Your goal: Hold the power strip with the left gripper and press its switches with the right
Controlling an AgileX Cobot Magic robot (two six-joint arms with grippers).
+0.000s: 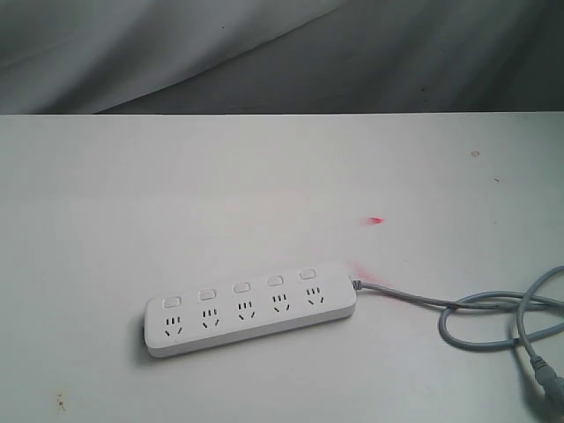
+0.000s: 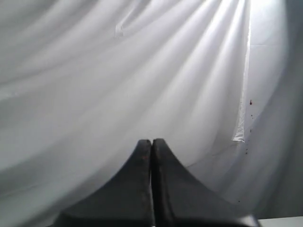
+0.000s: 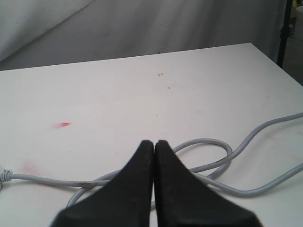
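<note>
On white table (image 1: 132,220), power strip (image 1: 251,310); grey drapery (image 1: 264,53) behind.

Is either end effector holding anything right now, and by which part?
Nothing is held. Both the left end effector and the right end effector are shut empty; the power strip lies free on the table.
</note>
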